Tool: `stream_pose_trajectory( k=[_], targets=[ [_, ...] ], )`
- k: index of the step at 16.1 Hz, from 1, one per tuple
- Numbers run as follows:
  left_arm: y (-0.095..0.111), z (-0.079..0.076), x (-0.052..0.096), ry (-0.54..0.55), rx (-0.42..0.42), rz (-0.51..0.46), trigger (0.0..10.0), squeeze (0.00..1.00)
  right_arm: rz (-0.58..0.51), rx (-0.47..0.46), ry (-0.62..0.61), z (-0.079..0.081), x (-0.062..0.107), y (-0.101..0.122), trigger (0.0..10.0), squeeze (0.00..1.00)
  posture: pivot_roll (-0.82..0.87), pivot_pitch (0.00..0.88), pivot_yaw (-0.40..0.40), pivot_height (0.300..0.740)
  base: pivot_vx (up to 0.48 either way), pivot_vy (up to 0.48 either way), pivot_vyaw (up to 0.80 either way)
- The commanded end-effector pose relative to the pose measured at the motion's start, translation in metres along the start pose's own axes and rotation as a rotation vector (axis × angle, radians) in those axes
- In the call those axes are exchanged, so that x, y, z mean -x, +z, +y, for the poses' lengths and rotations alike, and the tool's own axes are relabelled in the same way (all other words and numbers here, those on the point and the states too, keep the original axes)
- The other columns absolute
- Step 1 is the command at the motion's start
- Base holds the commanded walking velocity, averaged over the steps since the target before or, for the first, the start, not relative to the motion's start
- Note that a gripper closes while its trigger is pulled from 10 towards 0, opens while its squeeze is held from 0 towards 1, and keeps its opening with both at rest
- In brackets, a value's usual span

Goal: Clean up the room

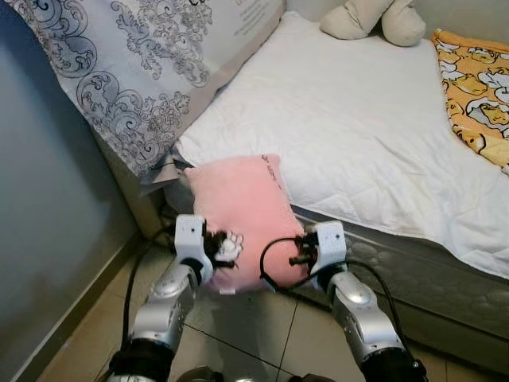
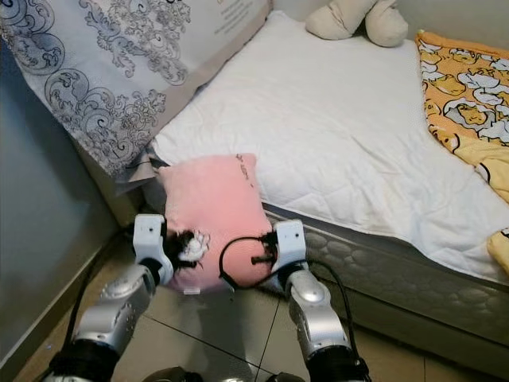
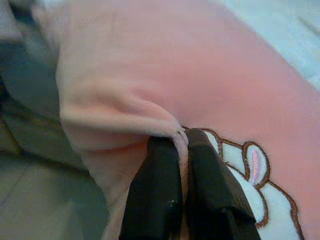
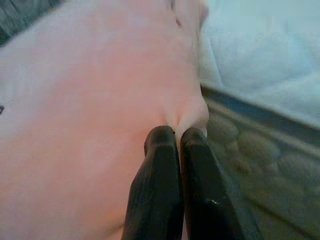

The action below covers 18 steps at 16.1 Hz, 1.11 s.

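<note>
Midway, apparently: the left gripper (image 3: 181, 150) and right gripper (image 4: 177, 137) each pinch a fold of the pink pillow (image 1: 238, 215), held above the floor at the bed's (image 1: 358, 127) edge, not yet set down.

A soft pink pillow (image 1: 238, 215) with a white, brown-outlined embroidered figure, perhaps an animal, is held upright off the floor at the bed (image 1: 358, 119) corner. It is pinched at both sides by the left pincer (image 3: 181, 145) and right pincer (image 4: 177, 137).
</note>
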State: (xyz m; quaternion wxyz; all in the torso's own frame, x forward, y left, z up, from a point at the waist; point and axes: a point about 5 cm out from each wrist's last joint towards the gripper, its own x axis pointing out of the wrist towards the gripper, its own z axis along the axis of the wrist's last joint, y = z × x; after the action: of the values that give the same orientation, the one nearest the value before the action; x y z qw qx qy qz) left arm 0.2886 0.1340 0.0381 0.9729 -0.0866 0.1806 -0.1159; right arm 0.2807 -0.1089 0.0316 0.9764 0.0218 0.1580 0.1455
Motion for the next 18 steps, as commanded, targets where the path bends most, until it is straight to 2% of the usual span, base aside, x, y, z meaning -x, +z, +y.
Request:
stream_pose_trajectory(
  k=[1, 2, 4, 5, 6, 9, 11, 13, 15, 17, 18],
  targets=[
    [0.029, 0.011, 0.000, 0.050, -0.056, -0.118, 10.0, 0.00, -0.141, 0.055, -0.060, -0.013, -0.002, 0.031, 10.0, 0.00, -0.04, 0.000, 0.002, 0.740, 0.000, 0.000, 0.00],
    [0.052, 0.009, -0.004, 0.037, -0.106, -0.209, 10.0, 0.00, -0.254, 0.104, -0.061, -0.010, -0.006, 0.056, 10.0, 0.00, -0.04, 0.000, 0.003, 0.740, 0.000, 0.000, 0.00],
    [0.069, 0.006, -0.006, 0.019, -0.132, -0.276, 10.0, 0.00, -0.312, 0.113, -0.069, -0.008, -0.008, 0.069, 10.0, 0.00, -0.04, 0.000, 0.004, 0.740, 0.322, 0.319, 0.00],
    [0.097, 0.001, -0.008, -0.011, -0.188, -0.366, 10.0, 0.00, -0.384, 0.116, -0.082, -0.007, -0.012, 0.088, 10.0, 0.00, -0.04, 0.000, 0.003, 0.740, 0.315, 0.364, 0.00],
    [0.105, -0.001, -0.008, -0.021, -0.212, -0.390, 10.0, 0.00, -0.401, 0.119, -0.086, -0.007, -0.013, 0.093, 10.0, 0.00, -0.04, 0.000, 0.005, 0.740, 0.315, 0.364, 0.00],
    [0.136, -0.015, -0.006, -0.094, -0.299, -0.500, 10.0, 0.00, -0.517, 0.163, -0.101, -0.003, -0.017, 0.126, 10.0, 0.00, -0.04, 0.000, 0.007, 0.740, 0.316, 0.361, 0.00],
    [0.146, -0.019, -0.007, -0.111, -0.291, -0.527, 10.0, 0.00, -0.596, 0.184, -0.103, -0.001, -0.017, 0.148, 10.0, 0.00, -0.04, 0.000, 0.011, 0.740, 0.309, 0.368, 0.00],
    [0.147, -0.018, -0.009, -0.115, -0.295, -0.520, 10.0, 0.00, -0.619, 0.200, -0.133, -0.006, -0.018, 0.155, 10.0, 0.00, -0.04, 0.000, 0.011, 0.740, 0.307, 0.368, 0.00],
    [0.147, -0.017, -0.010, -0.119, -0.300, -0.514, 10.0, 0.00, -0.601, 0.200, -0.164, -0.011, -0.019, 0.154, 10.0, 0.00, -0.04, 0.000, 0.011, 0.740, 0.307, 0.368, 0.00],
    [0.148, -0.016, -0.010, -0.131, -0.308, -0.508, 10.0, 0.00, -0.567, 0.180, -0.220, -0.021, -0.021, 0.147, 10.0, 0.00, -0.04, 0.000, 0.014, 0.740, 0.360, 0.315, -0.68],
    [0.147, -0.015, -0.011, -0.137, -0.305, -0.499, 10.0, 0.00, -0.557, 0.178, -0.229, -0.023, -0.022, 0.146, 8.9, 0.00, -0.04, 0.000, 0.014, 0.740, 0.386, 0.285, -0.68]
  ],
)
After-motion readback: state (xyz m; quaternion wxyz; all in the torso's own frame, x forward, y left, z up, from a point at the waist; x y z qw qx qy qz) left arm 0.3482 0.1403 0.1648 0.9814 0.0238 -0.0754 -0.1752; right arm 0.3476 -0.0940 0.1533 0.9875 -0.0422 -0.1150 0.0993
